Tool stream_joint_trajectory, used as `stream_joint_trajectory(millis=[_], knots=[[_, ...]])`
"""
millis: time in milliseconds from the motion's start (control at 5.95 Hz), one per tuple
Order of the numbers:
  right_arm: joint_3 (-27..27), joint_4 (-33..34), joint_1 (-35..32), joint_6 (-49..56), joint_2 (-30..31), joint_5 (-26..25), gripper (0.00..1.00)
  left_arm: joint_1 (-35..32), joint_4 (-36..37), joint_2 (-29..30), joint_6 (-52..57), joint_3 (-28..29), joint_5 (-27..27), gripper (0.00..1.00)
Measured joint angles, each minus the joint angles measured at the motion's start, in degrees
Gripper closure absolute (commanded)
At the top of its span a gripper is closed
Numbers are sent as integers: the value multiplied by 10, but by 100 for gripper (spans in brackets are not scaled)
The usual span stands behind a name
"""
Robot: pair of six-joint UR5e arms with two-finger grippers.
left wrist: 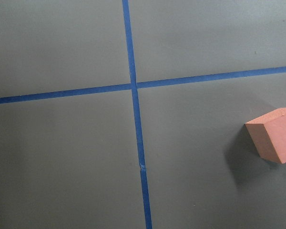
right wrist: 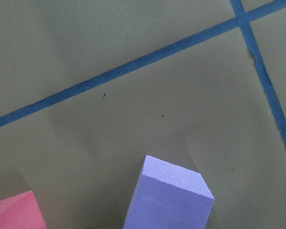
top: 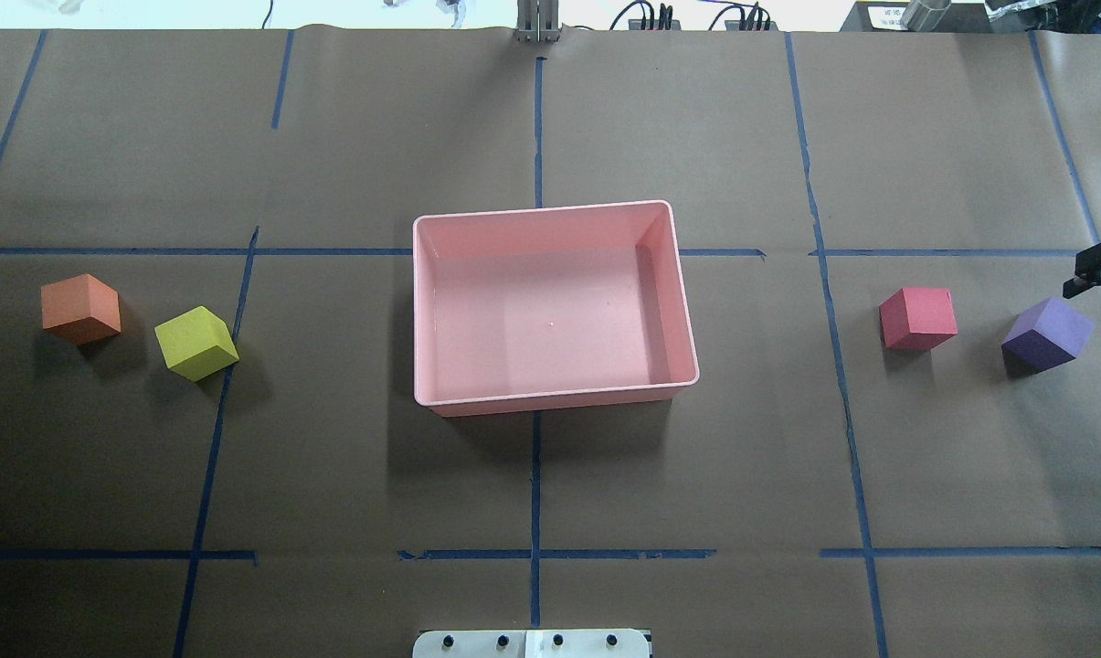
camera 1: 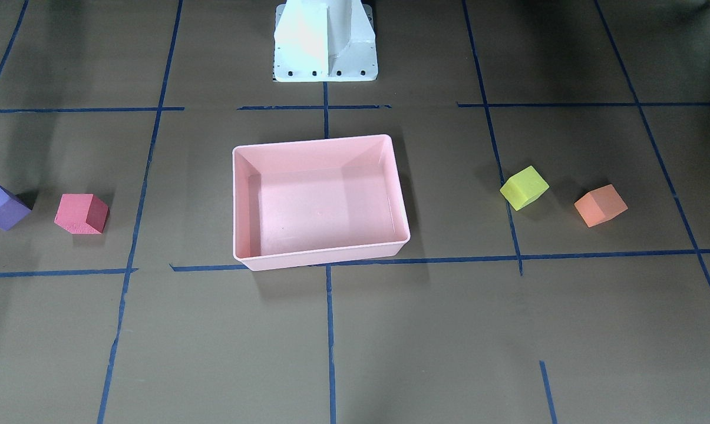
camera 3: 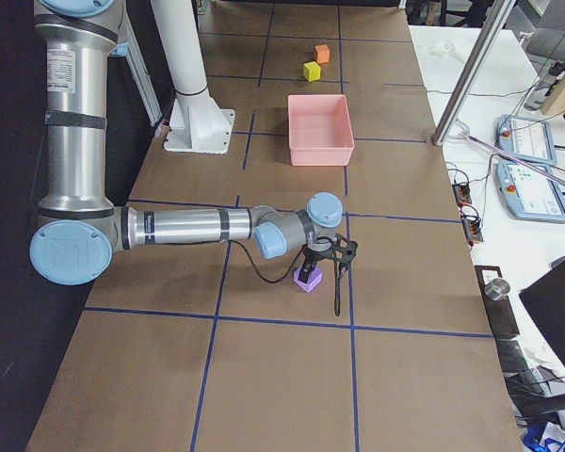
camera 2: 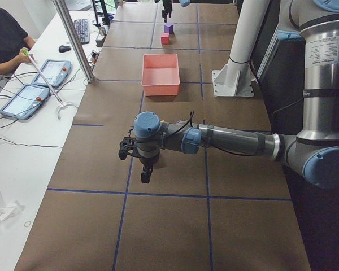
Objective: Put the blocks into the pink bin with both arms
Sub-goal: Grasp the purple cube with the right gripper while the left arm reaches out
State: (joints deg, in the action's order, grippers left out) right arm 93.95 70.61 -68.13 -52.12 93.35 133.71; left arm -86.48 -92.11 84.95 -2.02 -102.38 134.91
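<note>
The pink bin (top: 550, 208) stands empty at the table's middle. The orange block (top: 80, 308) and the yellow-green block (top: 195, 343) lie to its left. The red block (top: 917, 318) and the purple block (top: 1048, 334) lie to its right. My right gripper (camera 3: 322, 287) hangs just above and beside the purple block, its fingers apart and holding nothing. One of its fingers (top: 1098, 265) shows at the overhead view's right edge. My left gripper (camera 2: 137, 164) hovers over bare table beyond the orange block (left wrist: 274, 140); I cannot tell whether it is open.
The white pedestal base (camera 1: 325, 41) stands behind the bin on the robot's side. Blue tape lines (top: 536, 484) divide the brown paper table. Operators' tablets (camera 2: 42, 84) and a metal post (camera 2: 73, 39) are along the far side.
</note>
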Motion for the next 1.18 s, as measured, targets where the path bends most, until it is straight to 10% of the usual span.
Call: stream_joint_trajectory(millis=[672,1008,1176], knots=[[-33,0,33,-6,-5,-28,6,0,0,1,-1,0,0,0],[-41,-1,40,-15,-8,-35,86,0,-6,2,1,1,1,0],[-41,-1,41,-30,-10,-39,98,11,-29,3,-2,5,1,0]])
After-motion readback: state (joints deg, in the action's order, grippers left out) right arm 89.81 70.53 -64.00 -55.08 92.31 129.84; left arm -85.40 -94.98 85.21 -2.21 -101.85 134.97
